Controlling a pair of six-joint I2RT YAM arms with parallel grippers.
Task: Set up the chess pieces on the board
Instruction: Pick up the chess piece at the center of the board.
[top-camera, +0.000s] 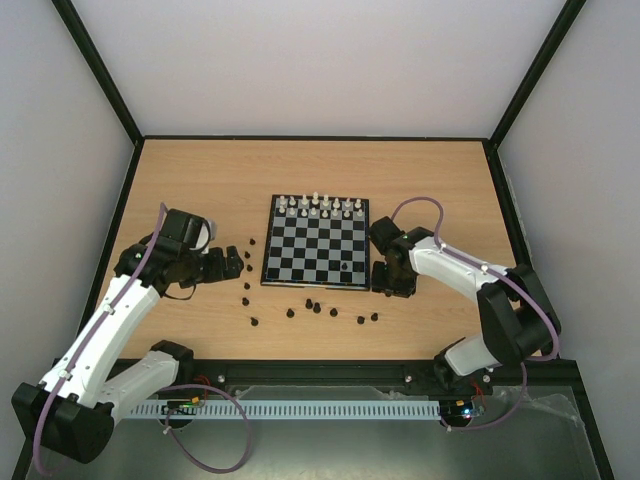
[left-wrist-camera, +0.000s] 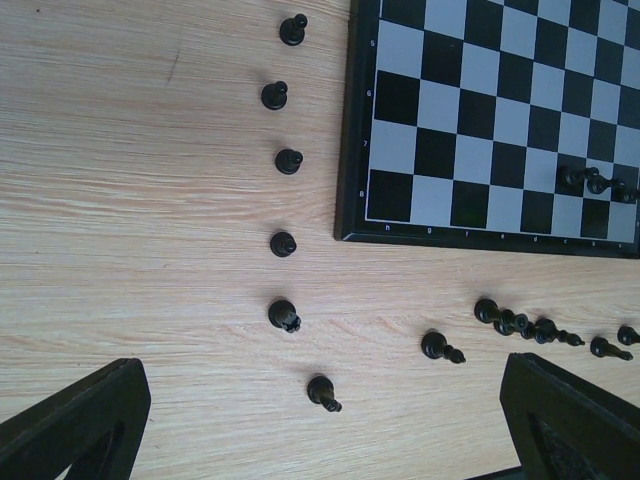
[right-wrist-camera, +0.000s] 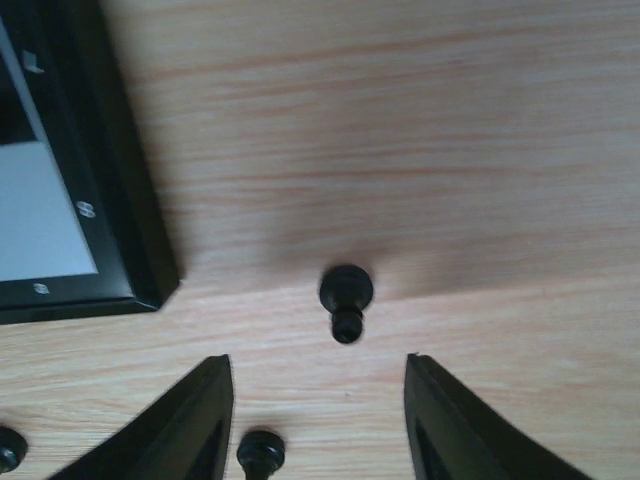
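The board (top-camera: 300, 262) lies mid-table with white chess pieces (top-camera: 320, 206) lined up on its far rows and one black piece (top-camera: 346, 268) near its front edge. Black chess pieces (top-camera: 315, 305) stand loose on the wood left of the board and in front of it. My right gripper (right-wrist-camera: 318, 362) hangs low off the board's near right corner (right-wrist-camera: 110, 200), open at a moderate width. A black pawn (right-wrist-camera: 346, 293) stands just beyond its fingertips, and another (right-wrist-camera: 260, 452) sits by the left finger. My left gripper (left-wrist-camera: 320, 425) is wide open over a black pawn (left-wrist-camera: 322, 390).
A column of black pawns (left-wrist-camera: 284, 160) runs along the board's left border (left-wrist-camera: 345, 130). More black pieces (left-wrist-camera: 520, 322) cluster in front of the board. Black frame rails and grey walls enclose the wooden table (top-camera: 200, 180).
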